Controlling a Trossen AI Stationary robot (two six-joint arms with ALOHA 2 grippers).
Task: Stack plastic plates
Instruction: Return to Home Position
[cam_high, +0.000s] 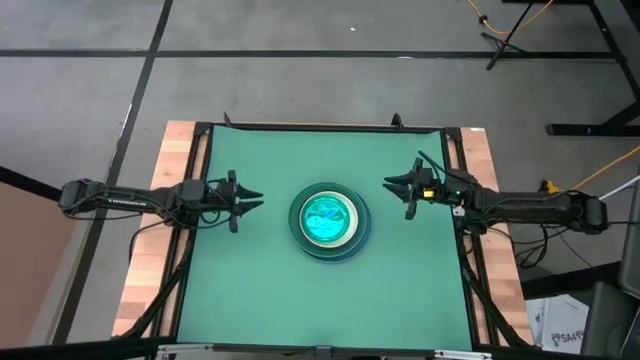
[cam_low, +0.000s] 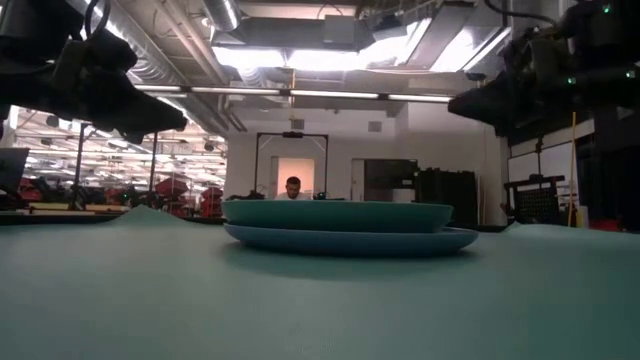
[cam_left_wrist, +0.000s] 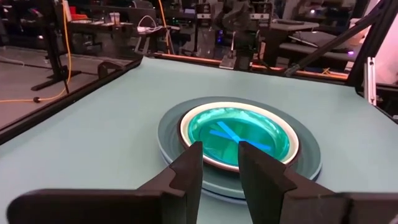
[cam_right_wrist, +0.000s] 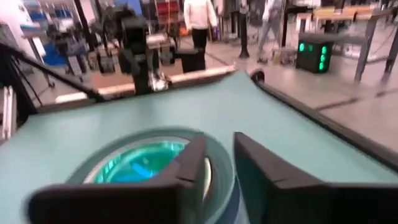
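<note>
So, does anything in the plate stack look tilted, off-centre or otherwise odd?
Slightly off-centre, yes. The round plastic plates sit in one level stack on the green table mat, with the blue bottom plate sticking out a little to one side; the left gripper and right gripper hover beside it, empty.

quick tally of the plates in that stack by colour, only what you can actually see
slate-blue plate: 1
dark green plate: 1
white plate: 1
translucent cyan-green plates: at least 1, nested, exact count hidden
total: at least 4 visible
</note>
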